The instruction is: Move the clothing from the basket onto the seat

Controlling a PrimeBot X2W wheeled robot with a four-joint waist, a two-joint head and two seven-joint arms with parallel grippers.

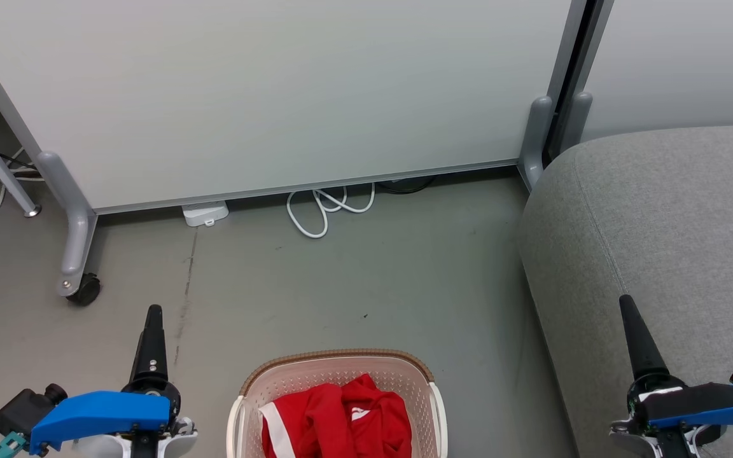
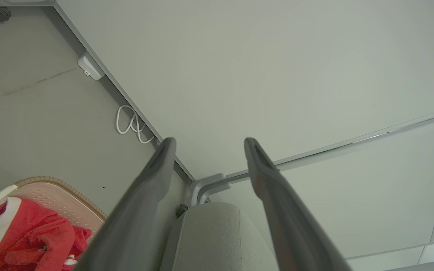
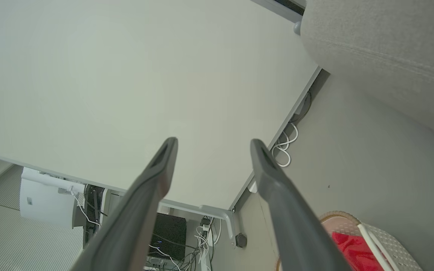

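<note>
The red clothing point(image 1: 335, 416) with white stripe trim lies bunched in the cream basket point(image 1: 290, 375), which stands on the floor at the bottom middle of the head view. The grey seat point(image 1: 659, 216) is to the basket's right. My left gripper point(image 1: 154, 313) hovers left of the basket, and my right gripper point(image 1: 626, 304) hangs over the seat's left edge. In the left wrist view my left gripper point(image 2: 209, 142) is open and empty, with the clothing point(image 2: 32, 237) and basket point(image 2: 51, 192) at lower left. My right gripper point(image 3: 214, 142) is likewise open and empty, beside the seat point(image 3: 382, 45).
A white partition panel point(image 1: 277, 95) on grey castor feet point(image 1: 77, 242) closes off the back. A coiled white cable point(image 1: 325, 210) and a white power block point(image 1: 204, 213) lie at its base. Bare grey floor point(image 1: 354, 286) stretches between the panel and the basket.
</note>
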